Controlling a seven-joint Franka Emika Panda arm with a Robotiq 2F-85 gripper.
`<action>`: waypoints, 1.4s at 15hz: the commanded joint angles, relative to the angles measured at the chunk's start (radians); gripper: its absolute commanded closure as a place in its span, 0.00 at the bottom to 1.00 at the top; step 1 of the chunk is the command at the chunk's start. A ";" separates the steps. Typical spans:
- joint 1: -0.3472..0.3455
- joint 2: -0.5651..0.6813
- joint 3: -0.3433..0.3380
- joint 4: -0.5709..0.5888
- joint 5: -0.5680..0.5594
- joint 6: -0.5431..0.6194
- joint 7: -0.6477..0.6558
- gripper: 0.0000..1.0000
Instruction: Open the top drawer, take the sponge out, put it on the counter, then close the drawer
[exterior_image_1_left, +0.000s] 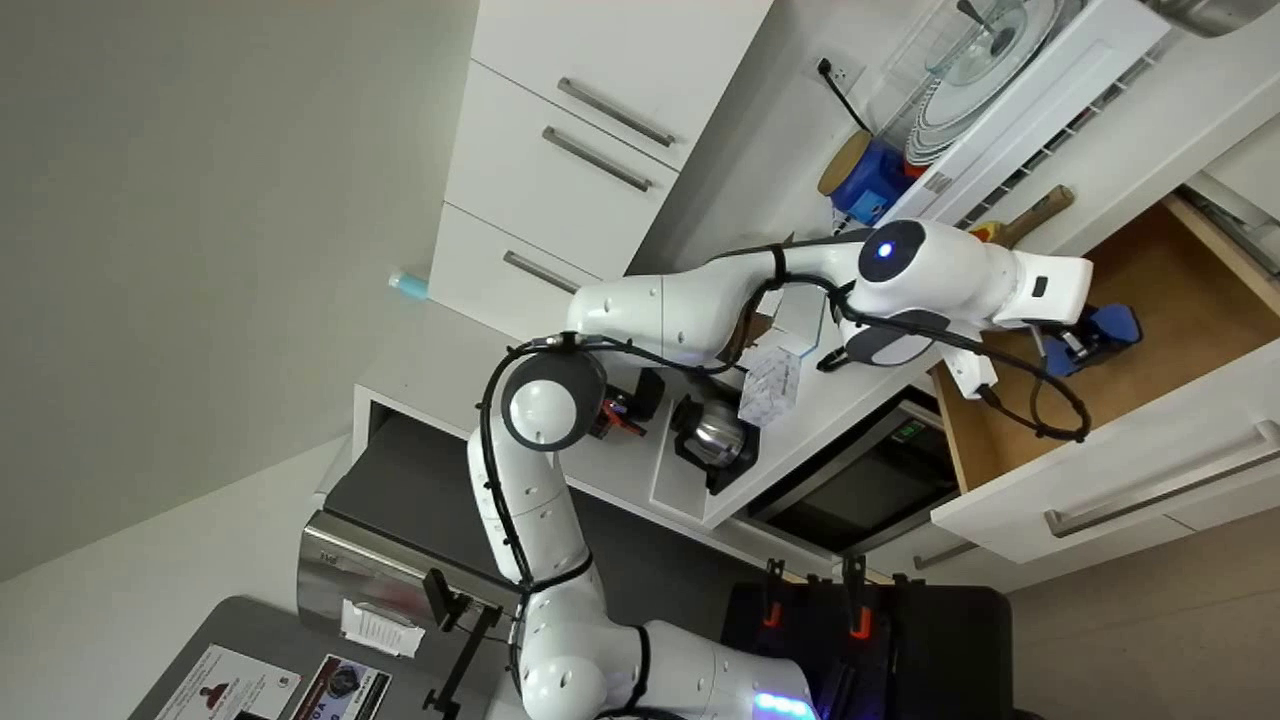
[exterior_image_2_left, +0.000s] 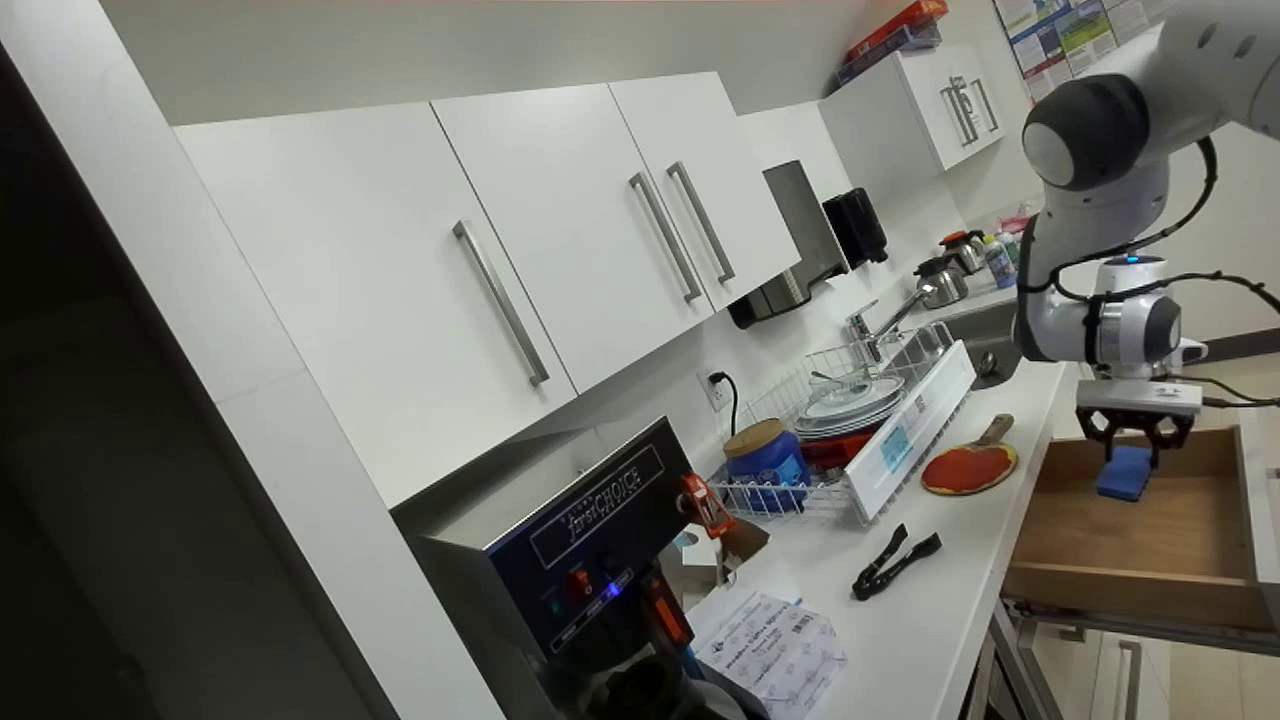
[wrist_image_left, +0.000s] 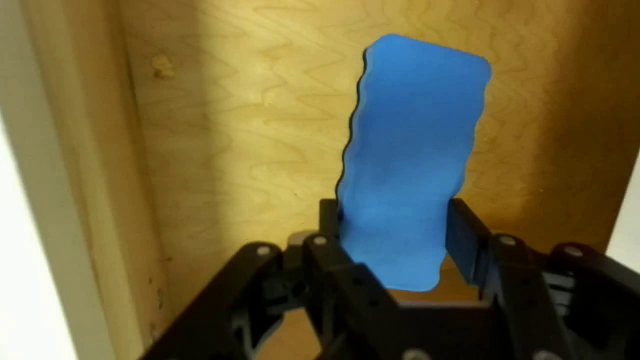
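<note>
Gripping the blue sponge (wrist_image_left: 407, 160) by its two long edges, the gripper (wrist_image_left: 395, 220) fills the bottom of the wrist view, its fingers (wrist_image_left: 467, 240) clasped near the sponge's lower end while the free length points toward the top of the frame. Squeezing across the narrow width suits so flat a thing, though a hold this far off-centre could let the far end sag. Pale wood of the top drawer (wrist_image_left: 265, 165) lies behind, and the sponge looks lifted off it. In an exterior view, the sponge hangs under the gripper at the right of the frame, within the outline of the open drawer; the counter (exterior_image_2_left: 900, 650) runs just beside, and the patch between the black tongs (exterior_image_2_left: 872, 580) and the red table-tennis paddle (exterior_image_2_left: 965, 470) looks a handy landing place. In an exterior view, the robot arm (exterior_image_1_left: 690, 310) arches over the counter toward the right edge and reaches down to the drawer, which stands pulled out, presumably so that the gripper can work from above; the bar handle (exterior_image_1_left: 1165, 494) faces the lower right, likely there for the push that closes it once the sponge is set down.
</note>
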 joint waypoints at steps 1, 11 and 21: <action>-0.089 -0.209 0.080 -0.206 0.026 0.008 -0.198 0.70; -0.096 -0.646 0.181 -0.526 0.485 -0.149 -0.826 0.70; 0.267 -0.587 0.142 -0.478 0.687 -0.006 -0.834 0.70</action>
